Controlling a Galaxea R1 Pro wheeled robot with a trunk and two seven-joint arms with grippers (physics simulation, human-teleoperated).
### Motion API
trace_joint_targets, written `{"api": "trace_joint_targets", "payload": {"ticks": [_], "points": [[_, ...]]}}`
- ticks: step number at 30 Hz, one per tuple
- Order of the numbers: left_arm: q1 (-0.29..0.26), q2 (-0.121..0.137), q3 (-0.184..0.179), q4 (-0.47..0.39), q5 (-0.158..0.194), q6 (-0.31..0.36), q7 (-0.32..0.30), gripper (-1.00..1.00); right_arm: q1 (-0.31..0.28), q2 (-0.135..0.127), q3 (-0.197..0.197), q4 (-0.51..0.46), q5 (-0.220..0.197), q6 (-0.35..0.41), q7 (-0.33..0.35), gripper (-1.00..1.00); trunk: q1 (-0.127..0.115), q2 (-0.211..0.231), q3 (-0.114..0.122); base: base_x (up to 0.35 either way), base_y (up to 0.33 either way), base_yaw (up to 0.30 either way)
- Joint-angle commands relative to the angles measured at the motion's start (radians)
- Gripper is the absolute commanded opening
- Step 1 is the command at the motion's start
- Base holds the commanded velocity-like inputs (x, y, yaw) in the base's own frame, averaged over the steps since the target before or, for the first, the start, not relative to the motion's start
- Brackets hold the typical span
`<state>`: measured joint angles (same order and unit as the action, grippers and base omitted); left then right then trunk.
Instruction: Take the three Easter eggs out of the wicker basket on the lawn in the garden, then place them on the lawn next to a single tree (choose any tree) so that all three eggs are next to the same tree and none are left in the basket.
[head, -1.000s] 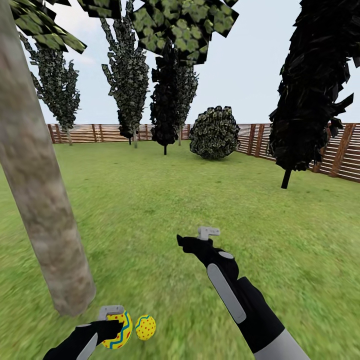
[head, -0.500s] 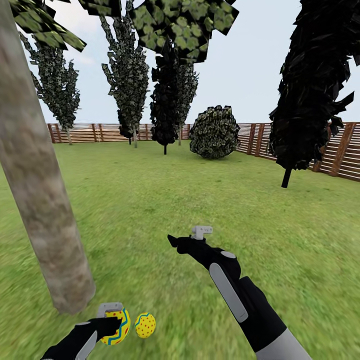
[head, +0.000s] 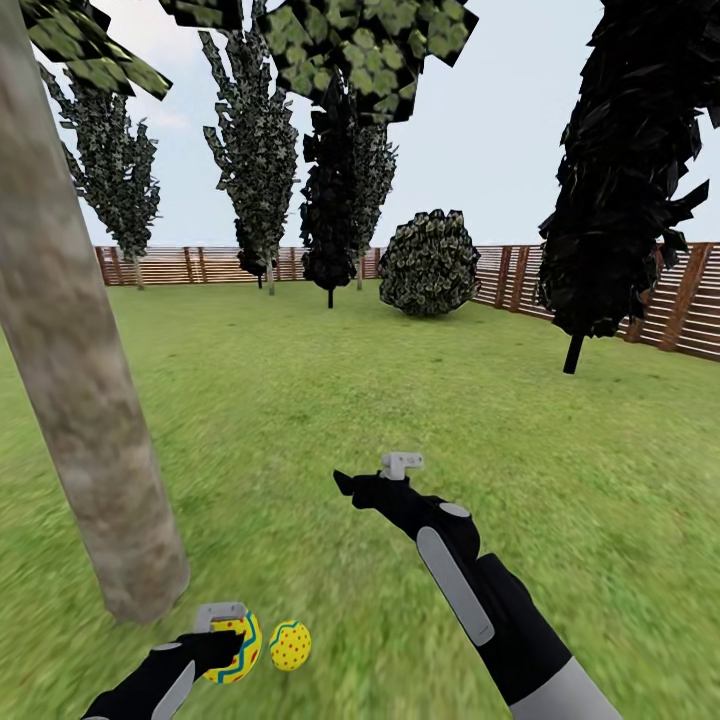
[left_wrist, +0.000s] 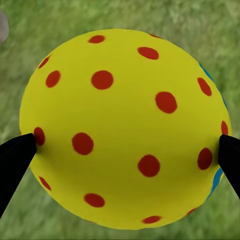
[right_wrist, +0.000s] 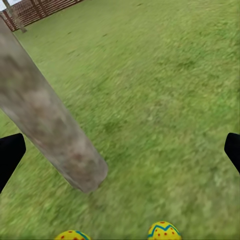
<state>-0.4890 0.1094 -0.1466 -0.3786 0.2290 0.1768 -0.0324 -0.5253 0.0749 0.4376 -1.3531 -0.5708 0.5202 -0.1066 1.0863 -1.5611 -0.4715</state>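
Observation:
My left gripper (head: 226, 636) is shut on a yellow Easter egg (head: 238, 650) with red dots and blue zigzags, low over the lawn (head: 300, 420). In the left wrist view that egg (left_wrist: 125, 125) sits between both black fingertips (left_wrist: 17, 155). A second egg (head: 290, 646) lies on the grass just right of it. Both are close to the foot of the tree (head: 95, 440), whose grey-tan trunk (right_wrist: 50, 125) leans beside the eggs (right_wrist: 163, 231). My right gripper (head: 368, 474) hangs open and empty over the grass, further ahead. The wicker basket is out of view.
Dark columnar trees (head: 330, 190) and a round bush (head: 430, 265) stand far off near the brown slat fence (head: 690, 305). A dark tree (head: 615, 180) rises at the right. Open grass stretches ahead.
My right gripper has shifted a little to the left. The left gripper still holds its egg in nearly the same spot beside the lying egg.

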Motion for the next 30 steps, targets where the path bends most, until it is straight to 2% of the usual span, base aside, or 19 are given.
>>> {"api": "trace_joint_targets", "payload": {"ticks": [1,14,30], "points": [[0.000,0.001,-0.006,-0.002,0.010,0.004,0.000,-1.00,-0.001,0.000,0.001,-0.001,-0.011,0.003,-0.010,1.00,0.004,-0.008,-0.004,0.000,0.000,0.000],[0.000,0.001,-0.010,-0.002,0.010,-0.002,0.000,-1.00,-0.001,0.006,0.004,0.011,-0.008,0.000,-0.010,1.00,0.054,-0.099,-0.046,0.000,0.000,0.000],[0.000,0.001,-0.010,-0.002,0.010,-0.002,0.000,-1.00,-0.001,0.007,0.003,0.012,-0.011,0.001,-0.010,1.00,0.115,-0.211,-0.111,0.000,0.000,0.000]]}}
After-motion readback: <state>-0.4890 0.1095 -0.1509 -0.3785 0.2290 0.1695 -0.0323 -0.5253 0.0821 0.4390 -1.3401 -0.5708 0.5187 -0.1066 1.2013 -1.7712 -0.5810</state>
